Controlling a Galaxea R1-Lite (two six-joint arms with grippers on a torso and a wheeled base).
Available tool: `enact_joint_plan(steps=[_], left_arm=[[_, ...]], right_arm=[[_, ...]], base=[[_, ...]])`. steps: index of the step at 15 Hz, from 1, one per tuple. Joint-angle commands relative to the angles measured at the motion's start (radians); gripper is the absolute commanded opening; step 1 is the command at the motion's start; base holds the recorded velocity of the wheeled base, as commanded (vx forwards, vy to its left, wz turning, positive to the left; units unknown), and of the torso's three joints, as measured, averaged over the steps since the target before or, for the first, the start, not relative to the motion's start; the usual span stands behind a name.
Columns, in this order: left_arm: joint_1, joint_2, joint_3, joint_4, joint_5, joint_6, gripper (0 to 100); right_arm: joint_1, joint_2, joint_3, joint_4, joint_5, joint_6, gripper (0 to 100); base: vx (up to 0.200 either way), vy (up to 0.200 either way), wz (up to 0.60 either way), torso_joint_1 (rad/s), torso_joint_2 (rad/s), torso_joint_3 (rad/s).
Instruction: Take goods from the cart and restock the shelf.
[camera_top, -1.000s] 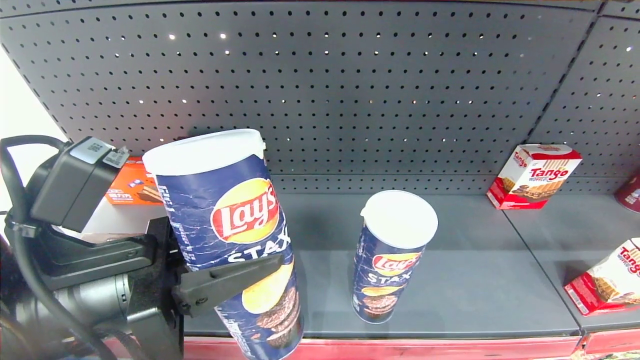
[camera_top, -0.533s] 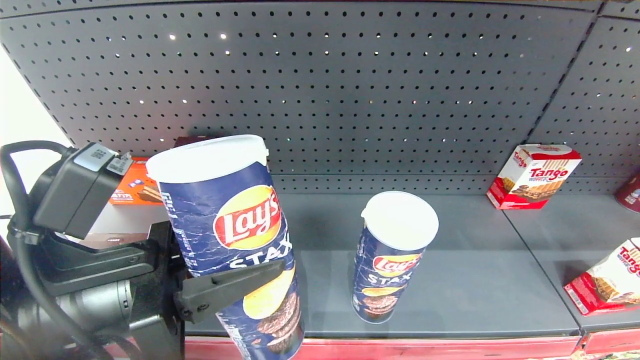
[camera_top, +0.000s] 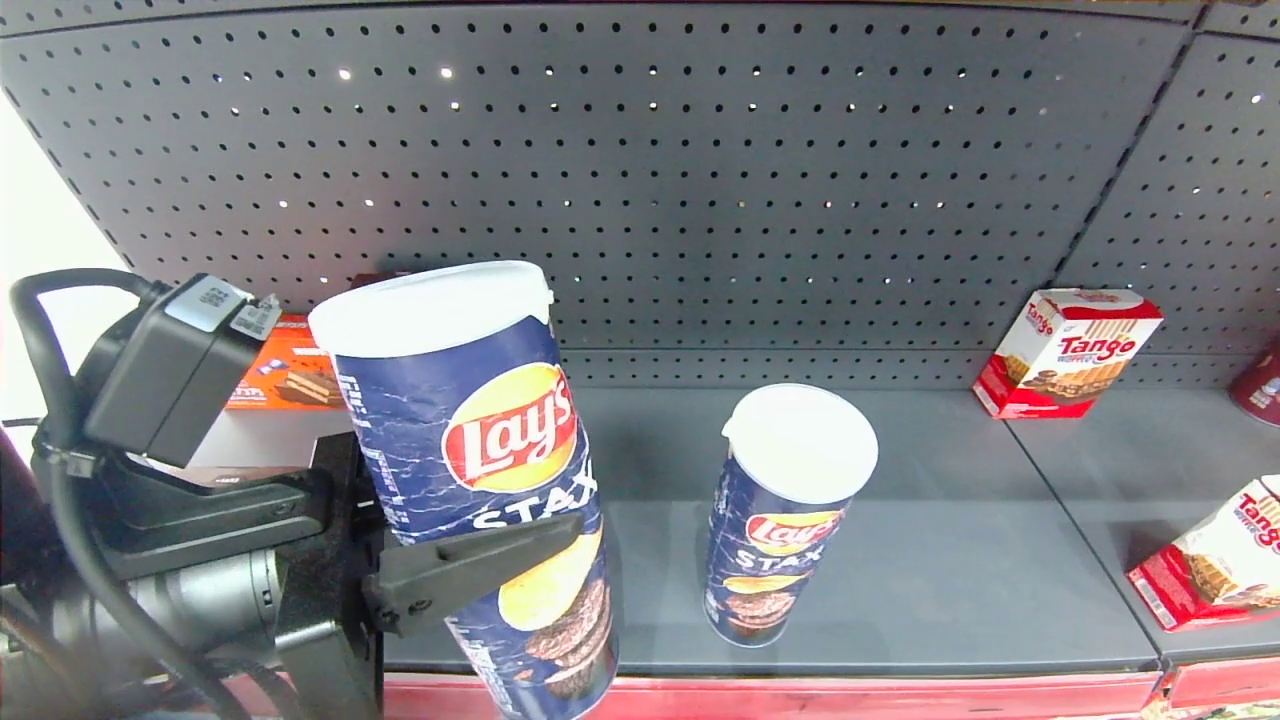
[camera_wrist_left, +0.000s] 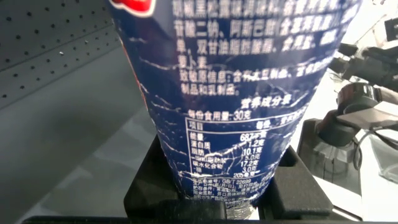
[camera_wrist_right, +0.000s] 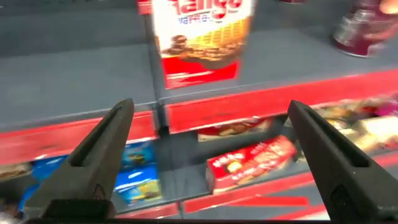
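Your left gripper (camera_top: 520, 550) grasps the chips can (camera_top: 460, 400) at its lower half, tilted, probably so the base clears the shelf (camera_top: 950, 560) edge just ahead, the standing can (camera_top: 785, 520) to its right; your right gripper (camera_wrist_right: 211, 155) is spread, holding nothing.

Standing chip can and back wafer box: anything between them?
Nothing. Head view shows bare shelf between the standing chip can and the back wafer box.

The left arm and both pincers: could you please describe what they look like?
The left arm is dark grey and black, with a boxy black camera module bearing white stickers and a looping black cable. The left pincer and right pincer have flat, dark grey fingers tapering to narrow tips.
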Motion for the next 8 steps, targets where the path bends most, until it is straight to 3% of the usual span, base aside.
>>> enact_joint_plan(steps=[1, 3, 4, 5, 8], left_arm=[[-0.004, 0.019, 0.003, -0.002, -0.001, -0.001, 0], [-0.004, 0.032, 0.001, 0.000, 0.001, 0.001, 0], [0.000, 0.033, 0.003, 0.000, 0.001, 0.001, 0], [0.003, 0.035, 0.007, 0.000, 0.001, 0.001, 0], [0.007, 0.038, 0.009, 0.000, -0.001, 0.001, 0]], right_arm=[[0.002, 0.005, -0.001, -0.004, 0.394, 0.011, 100], [-0.003, 0.013, -0.002, 0.004, 0.358, 0.017, 100], [0.000, 0.008, 0.009, 0.018, 0.151, 0.020, 100], [-0.002, 0.007, 0.009, 0.035, 0.102, 0.025, 100], [0.000, 0.008, 0.009, 0.038, 0.156, -0.029, 100]], base=[[0.000, 0.000, 0.00, 0.000, 0.00, 0.000], [0.000, 0.000, 0.00, 0.000, 0.00, 0.000], [0.000, 0.000, 0.00, 0.000, 0.00, 0.000], [0.000, 0.000, 0.00, 0.000, 0.00, 0.000], [0.000, 0.000, 0.00, 0.000, 0.00, 0.000]])
